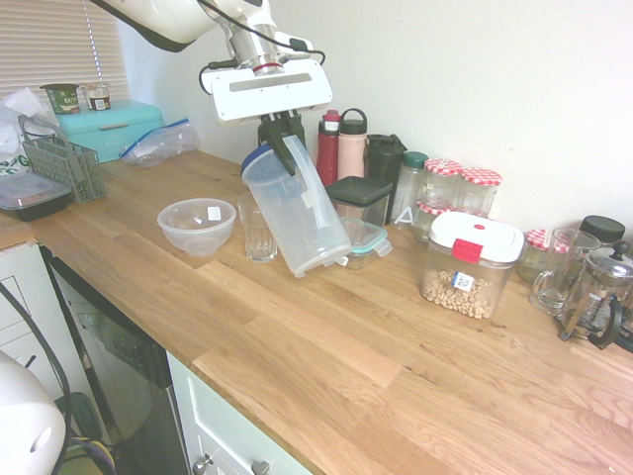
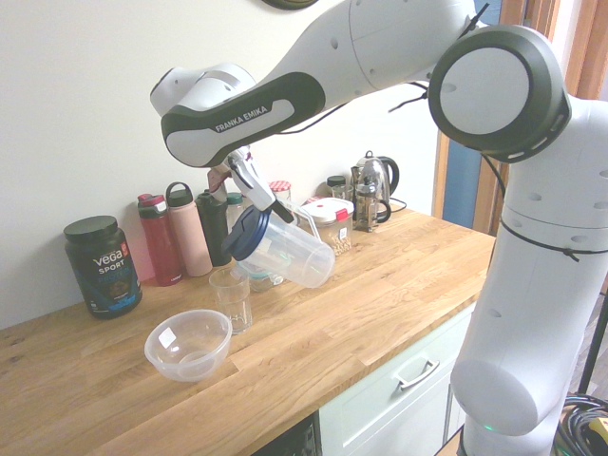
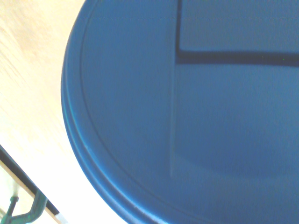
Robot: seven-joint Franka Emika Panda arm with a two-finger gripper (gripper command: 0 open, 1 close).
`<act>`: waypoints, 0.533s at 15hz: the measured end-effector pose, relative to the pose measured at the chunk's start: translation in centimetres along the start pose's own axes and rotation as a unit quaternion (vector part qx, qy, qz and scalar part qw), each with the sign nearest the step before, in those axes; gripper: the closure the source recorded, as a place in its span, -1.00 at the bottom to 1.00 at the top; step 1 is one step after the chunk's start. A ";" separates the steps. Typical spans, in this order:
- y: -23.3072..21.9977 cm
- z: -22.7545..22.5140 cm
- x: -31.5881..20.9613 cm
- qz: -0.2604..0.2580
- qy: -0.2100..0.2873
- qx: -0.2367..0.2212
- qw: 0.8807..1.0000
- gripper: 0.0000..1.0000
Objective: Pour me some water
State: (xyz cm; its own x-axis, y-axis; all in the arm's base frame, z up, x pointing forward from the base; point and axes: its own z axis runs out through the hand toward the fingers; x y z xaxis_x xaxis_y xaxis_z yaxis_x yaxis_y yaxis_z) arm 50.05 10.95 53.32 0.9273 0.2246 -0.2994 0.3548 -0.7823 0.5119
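Blue lid [image 3: 187, 116] filling wrist view

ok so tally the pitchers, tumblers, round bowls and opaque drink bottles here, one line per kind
blue-lidded pitcher: 1
glass tumbler: 1
clear plastic bowl: 1
opaque drink bottles: 3, namely the red bottle, pink bottle and dark bottle
total: 6
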 end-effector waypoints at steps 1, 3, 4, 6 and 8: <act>-0.2 0.3 0.0 -0.002 -0.004 -0.001 1.000 1.00; -0.8 0.8 0.0 -0.007 -0.009 -0.004 1.000 1.00; -1.1 0.8 0.0 -0.009 -0.010 -0.005 1.000 1.00; -1.5 0.9 0.1 -0.014 -0.011 -0.016 1.000 1.00; -1.6 1.3 0.1 -0.016 -0.014 -0.025 0.999 1.00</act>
State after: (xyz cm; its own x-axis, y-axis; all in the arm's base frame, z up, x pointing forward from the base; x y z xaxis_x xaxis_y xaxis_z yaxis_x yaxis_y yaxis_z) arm 49.40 11.50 51.42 0.9121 0.2323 -0.3379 0.3903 -0.7446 0.5415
